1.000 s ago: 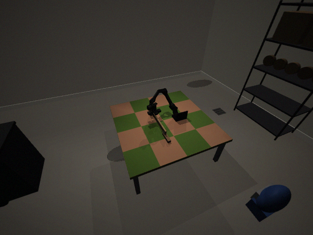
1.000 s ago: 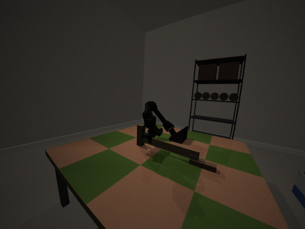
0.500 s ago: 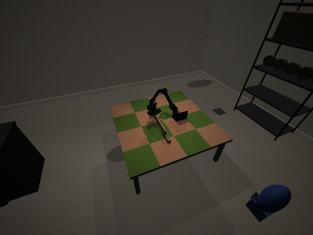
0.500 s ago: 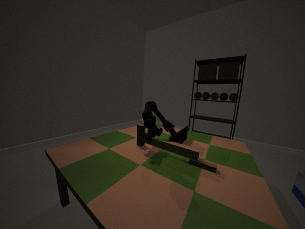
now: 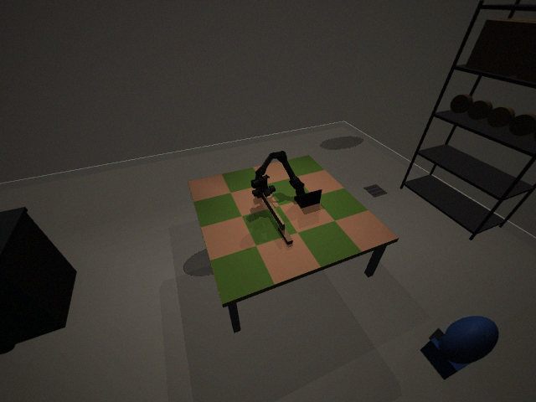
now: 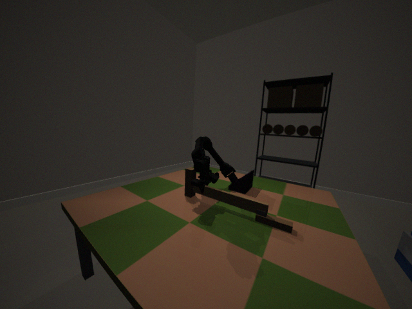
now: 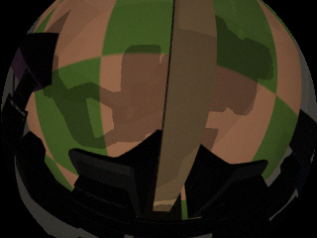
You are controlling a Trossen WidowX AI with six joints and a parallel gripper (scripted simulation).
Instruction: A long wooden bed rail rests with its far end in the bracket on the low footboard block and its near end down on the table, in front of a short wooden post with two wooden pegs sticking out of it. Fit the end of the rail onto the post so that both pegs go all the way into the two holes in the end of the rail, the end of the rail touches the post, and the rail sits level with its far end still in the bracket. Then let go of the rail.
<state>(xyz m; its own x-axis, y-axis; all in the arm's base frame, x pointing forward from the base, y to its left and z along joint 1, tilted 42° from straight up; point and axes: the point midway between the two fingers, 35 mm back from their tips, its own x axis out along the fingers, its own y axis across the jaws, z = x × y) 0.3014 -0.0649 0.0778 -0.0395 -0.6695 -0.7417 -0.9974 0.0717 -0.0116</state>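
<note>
One low footboard block (image 6: 273, 223) lies nearest the exterior camera on the checkered table (image 6: 140, 232), a dark strip on a tan square beside a green one. The far end of the rail (image 6: 236, 199) stands at this block, though the dim light hides whether it sits in the bracket. From there the rail runs back across the table top, raised off the surface so that its shadow falls on the green square beneath. Farther along, near the rail's other end, the gripper (image 6: 200, 183) is clamped on the rail; in the wrist view the rail (image 7: 188, 93) passes lengthwise between the two dark fingers. Just behind the gripper stands the short post (image 6: 190, 186), upright, with the rail's end at or just beside it; the pegs cannot be made out. Beyond, the arm's base (image 6: 244, 183) rests on the table, and a shelf unit (image 6: 294, 129) stands against the far wall.
</note>
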